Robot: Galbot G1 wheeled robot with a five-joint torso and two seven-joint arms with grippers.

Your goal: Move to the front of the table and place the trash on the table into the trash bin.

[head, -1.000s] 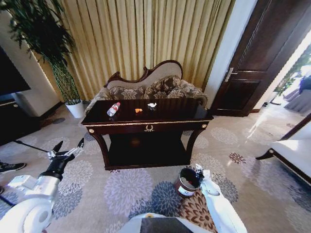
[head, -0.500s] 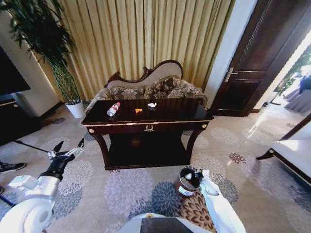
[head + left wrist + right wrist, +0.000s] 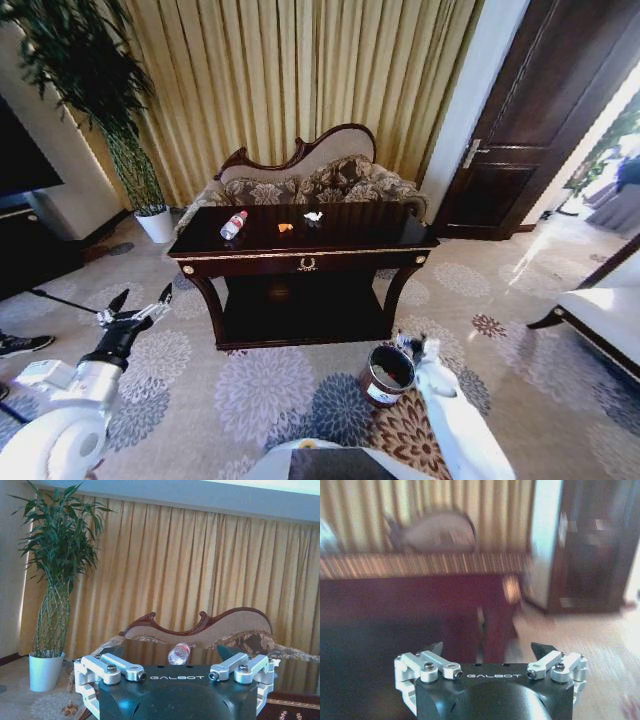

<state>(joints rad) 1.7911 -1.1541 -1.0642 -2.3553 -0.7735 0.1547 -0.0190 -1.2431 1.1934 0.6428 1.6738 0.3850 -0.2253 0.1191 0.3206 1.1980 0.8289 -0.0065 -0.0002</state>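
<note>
The dark glossy table [image 3: 350,240] stands straight ahead. On its top lie the trash: a clear bottle [image 3: 233,224] with a red cap at the left, an orange scrap [image 3: 285,227] and a white scrap [image 3: 313,216] near the middle. The bottle [image 3: 178,653] also shows in the left wrist view, lying beyond the spread fingers. The reddish-brown trash bin [image 3: 383,378] stands on the carpet before the table's right half. My left gripper [image 3: 137,306] hangs open and empty, low and left of the table. Just right of the bin's rim, my right gripper [image 3: 412,346] is open and empty.
A carved sofa [image 3: 310,175] sits behind the table against yellow curtains. A potted plant [image 3: 140,190] stands at the back left, a dark door [image 3: 520,150] at the right, and a white bench [image 3: 610,315] at the far right. Patterned carpet lies open before the table.
The right gripper has swung from over the bin's mouth to just right of its rim. The left arm, the bin and the things on the table have stayed put.
</note>
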